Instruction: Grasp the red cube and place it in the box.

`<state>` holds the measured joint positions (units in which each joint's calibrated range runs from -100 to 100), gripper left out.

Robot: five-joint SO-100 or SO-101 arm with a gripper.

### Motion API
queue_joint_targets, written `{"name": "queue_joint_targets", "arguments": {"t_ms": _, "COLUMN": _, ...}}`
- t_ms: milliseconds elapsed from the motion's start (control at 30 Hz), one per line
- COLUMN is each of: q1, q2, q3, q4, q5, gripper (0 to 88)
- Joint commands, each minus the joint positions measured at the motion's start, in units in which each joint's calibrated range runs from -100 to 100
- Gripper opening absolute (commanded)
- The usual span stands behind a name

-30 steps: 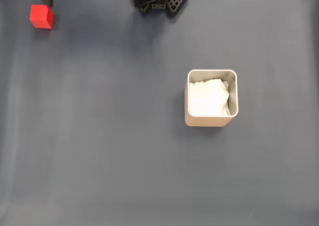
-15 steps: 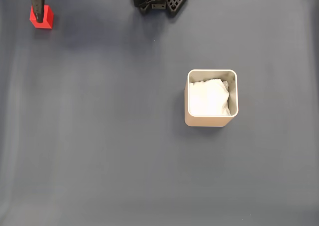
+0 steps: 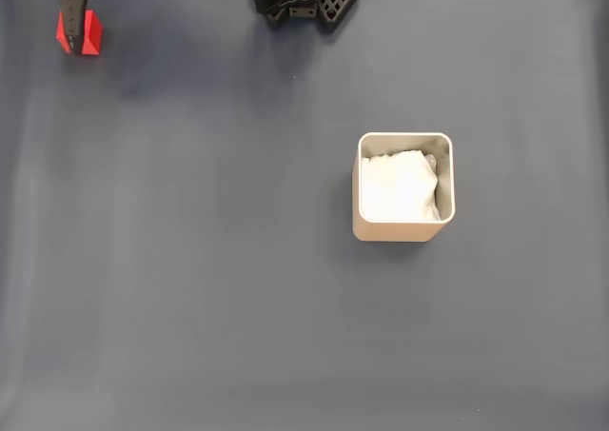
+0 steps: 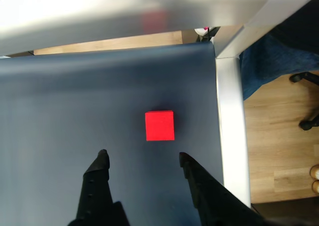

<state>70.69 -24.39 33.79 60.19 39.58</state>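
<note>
The gripper (image 4: 141, 155), fingers spread wide, hovers over the red cube (image 4: 159, 125) at the mat's corner. Next, seemingly: descend, straddle it, then close before carrying it to the box (image 3: 403, 233).

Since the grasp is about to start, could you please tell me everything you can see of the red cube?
The red cube is small, plain and bright red, with matte, unmarked faces and sharp edges. In the wrist view it sits flat on the dark blue mat near the mat's edge, ahead of the open gripper, whose fingertips are apart from it. In the fixed view it lies at the top left corner, partly covered by the gripper's black finger, far from the box.
</note>
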Motion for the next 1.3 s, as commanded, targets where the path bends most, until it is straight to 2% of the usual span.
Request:
{"name": "queue_joint_targets", "arguments": {"t_ms": 0, "q1": 0.13, "q2": 0.46, "q3": -0.52, "q4": -2.79, "q5": 0.29, "gripper": 36.5}}
{"name": "queue_joint_targets", "arguments": {"t_ms": 467, "q1": 0.20, "q2": 6.08, "q3": -0.61, "q4": -12.72, "q5": 0.44, "gripper": 38.2}}
{"name": "queue_joint_targets", "arguments": {"t_ms": 1267, "q1": 4.96, "q2": 6.69, "q3": -1.06, "q4": -14.85, "q5": 2.30, "gripper": 38.6}}
